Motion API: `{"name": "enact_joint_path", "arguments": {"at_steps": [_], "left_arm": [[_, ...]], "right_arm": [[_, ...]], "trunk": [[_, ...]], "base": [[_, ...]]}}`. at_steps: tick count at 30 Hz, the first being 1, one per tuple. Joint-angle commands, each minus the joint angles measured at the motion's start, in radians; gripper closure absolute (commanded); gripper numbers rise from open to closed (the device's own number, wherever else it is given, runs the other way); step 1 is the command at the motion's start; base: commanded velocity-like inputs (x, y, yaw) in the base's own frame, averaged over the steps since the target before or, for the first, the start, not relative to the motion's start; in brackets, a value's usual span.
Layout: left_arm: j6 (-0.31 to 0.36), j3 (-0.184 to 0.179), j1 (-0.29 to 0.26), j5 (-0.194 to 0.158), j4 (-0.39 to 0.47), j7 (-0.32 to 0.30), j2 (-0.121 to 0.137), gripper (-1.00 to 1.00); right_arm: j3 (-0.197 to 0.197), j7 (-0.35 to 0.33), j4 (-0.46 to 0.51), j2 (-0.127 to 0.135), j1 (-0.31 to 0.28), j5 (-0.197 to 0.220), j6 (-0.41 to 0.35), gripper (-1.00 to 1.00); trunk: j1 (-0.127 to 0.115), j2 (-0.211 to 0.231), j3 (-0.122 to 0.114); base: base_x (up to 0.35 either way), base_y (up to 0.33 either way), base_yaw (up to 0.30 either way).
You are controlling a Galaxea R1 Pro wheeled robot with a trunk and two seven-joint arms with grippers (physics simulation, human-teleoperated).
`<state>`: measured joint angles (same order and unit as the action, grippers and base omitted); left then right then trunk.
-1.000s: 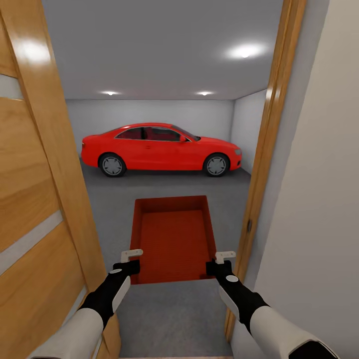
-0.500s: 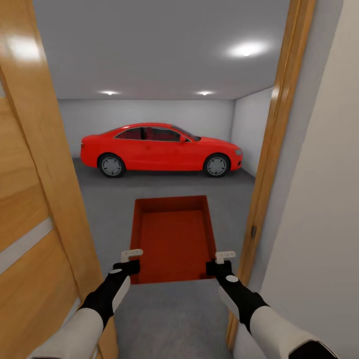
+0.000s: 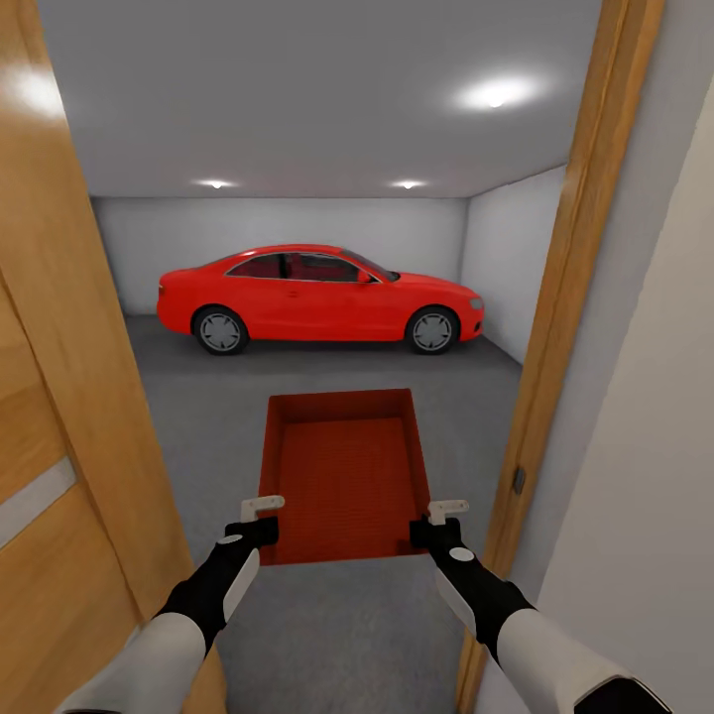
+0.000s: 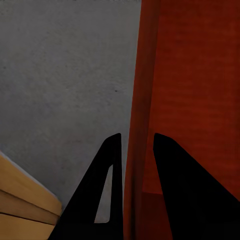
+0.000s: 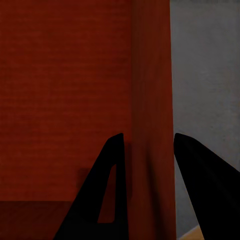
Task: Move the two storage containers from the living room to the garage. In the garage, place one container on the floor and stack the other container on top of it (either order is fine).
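Between the two grippers hangs one orange-red container [image 3: 345,474], carried in front of the robot. The left gripper [image 3: 260,518] is closed narrowly on the container's left wall near its near corner, and the left wrist view shows a finger [image 4: 107,195] on each side of that wall [image 4: 136,125]. The right gripper [image 3: 443,520] pinches the right wall in the same way, with the wall [image 5: 152,125] standing between its dark fingers [image 5: 107,195].

Against the pictures of a second ago, the grippers and the container sit at the same spot in the head view, while the door [image 3: 59,397] at the left and the door frame [image 3: 575,297] at the right have slid outward and the garage has opened up. That reads as the robot rolling forward through the doorway with its load steady, so this container is just entering the garage and the carry looks nearly over.

Beneath and ahead of the grippers lies the grey concrete floor [image 3: 218,416], bare as far as it shows. Well beyond the container stands a red car [image 3: 317,297], side on against the back wall [image 3: 297,223]. The tight places are just outside each gripper: the door close by the left arm and the frame near the right arm. A second container is not to be seen on the floor ahead, so whether this one goes down first or on top cannot be told.
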<state>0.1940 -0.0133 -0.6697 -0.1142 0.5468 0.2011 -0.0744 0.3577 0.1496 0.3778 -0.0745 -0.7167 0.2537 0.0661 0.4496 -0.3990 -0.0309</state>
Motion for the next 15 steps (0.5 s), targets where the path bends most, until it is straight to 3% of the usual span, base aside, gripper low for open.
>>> {"name": "enact_joint_path", "arguments": {"at_steps": [1, 11, 15], "left_arm": [[0.005, 0.009, -0.001, 0.004, 0.005, 0.009, 0.001, 1.00], [0.005, 0.009, -0.001, 0.004, 0.005, 0.009, 0.001, 1.00], [0.005, 0.009, -0.001, 0.004, 0.005, 0.009, 0.001, 1.00]], "right_arm": [[-0.008, 0.041, -0.043, 0.053, -0.001, 0.015, 0.006, 1.00], [-0.008, 0.041, -0.043, 0.053, -0.001, 0.015, 0.006, 1.00], [-0.008, 0.041, -0.043, 0.053, -0.001, 0.015, 0.006, 1.00]], "trunk": [[0.000, -0.001, 0.000], [0.000, -0.001, 0.000], [0.000, -0.001, 0.000]], "base": [[0.007, 0.002, 0.000], [0.002, 0.000, 0.000], [0.146, 0.000, 0.000]]}}
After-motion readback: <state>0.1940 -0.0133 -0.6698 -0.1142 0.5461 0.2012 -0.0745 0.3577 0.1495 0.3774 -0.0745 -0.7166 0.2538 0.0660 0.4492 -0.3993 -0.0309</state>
